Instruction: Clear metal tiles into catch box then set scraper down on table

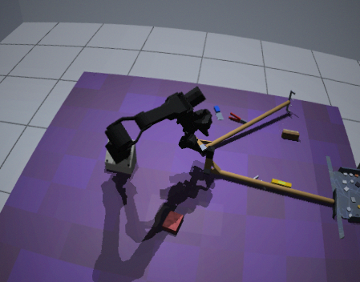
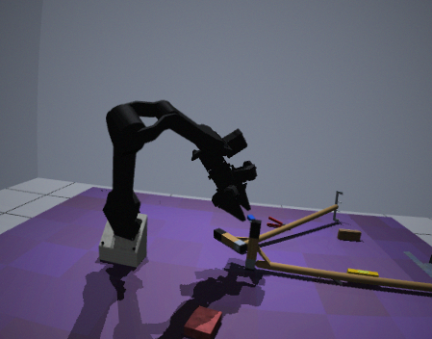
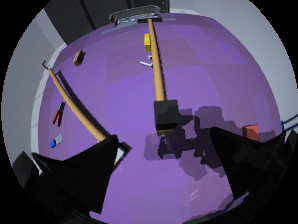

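Observation:
The long scraper (image 1: 273,188) (image 2: 303,273) (image 3: 156,65) has a wooden shaft. Its far end is at the steel bench plate (image 1: 341,203); its near end has an upright, black-tipped grip (image 1: 208,154) (image 2: 254,241) (image 3: 166,114). Several small metal tiles (image 1: 345,188) lie scattered on the plate, which is cut off by the frame edge in the top view. My gripper (image 1: 205,144) (image 2: 246,215) (image 3: 166,136) is open and empty, pointing down above the near end of the scraper. In the wrist view the grip shows ahead, between the spread fingers. The catch box cannot be clearly made out.
A second wooden tool (image 1: 248,125) (image 2: 298,225) (image 3: 75,107) with a metal hook lies left of the scraper in the wrist view. Also there are a red block (image 1: 172,222) (image 2: 203,322), a yellow block (image 1: 281,183) (image 3: 147,42), a brown block (image 1: 290,134) and red-handled pliers (image 3: 58,115).

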`<state>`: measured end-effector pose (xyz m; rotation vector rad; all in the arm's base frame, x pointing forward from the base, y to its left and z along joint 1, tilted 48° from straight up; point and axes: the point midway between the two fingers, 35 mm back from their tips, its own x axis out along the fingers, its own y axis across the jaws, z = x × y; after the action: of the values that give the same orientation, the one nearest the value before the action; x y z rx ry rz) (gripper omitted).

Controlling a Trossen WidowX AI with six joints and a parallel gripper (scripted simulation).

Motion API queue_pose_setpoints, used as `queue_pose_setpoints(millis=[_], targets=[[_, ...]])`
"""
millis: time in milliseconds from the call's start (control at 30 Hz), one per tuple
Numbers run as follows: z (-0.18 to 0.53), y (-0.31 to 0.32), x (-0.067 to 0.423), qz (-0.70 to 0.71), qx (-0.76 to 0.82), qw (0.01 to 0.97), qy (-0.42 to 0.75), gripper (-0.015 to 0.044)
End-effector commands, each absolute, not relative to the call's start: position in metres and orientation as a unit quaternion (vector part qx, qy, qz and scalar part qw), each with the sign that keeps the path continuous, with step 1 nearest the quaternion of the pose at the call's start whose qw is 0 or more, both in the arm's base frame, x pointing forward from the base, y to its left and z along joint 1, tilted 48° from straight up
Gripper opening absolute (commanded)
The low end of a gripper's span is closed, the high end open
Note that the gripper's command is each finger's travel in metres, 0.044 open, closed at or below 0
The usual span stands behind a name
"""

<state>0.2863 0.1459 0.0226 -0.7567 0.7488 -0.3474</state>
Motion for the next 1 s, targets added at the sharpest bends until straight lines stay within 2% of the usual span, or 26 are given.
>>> queue_pose_setpoints(millis=[0,967], targets=[[0.018,0.139,0.286,-0.166,-0.364,0.845,0.355,0.044],[-0.005,0.119,0.317,-0.164,-0.361,0.845,0.359,0.044]])
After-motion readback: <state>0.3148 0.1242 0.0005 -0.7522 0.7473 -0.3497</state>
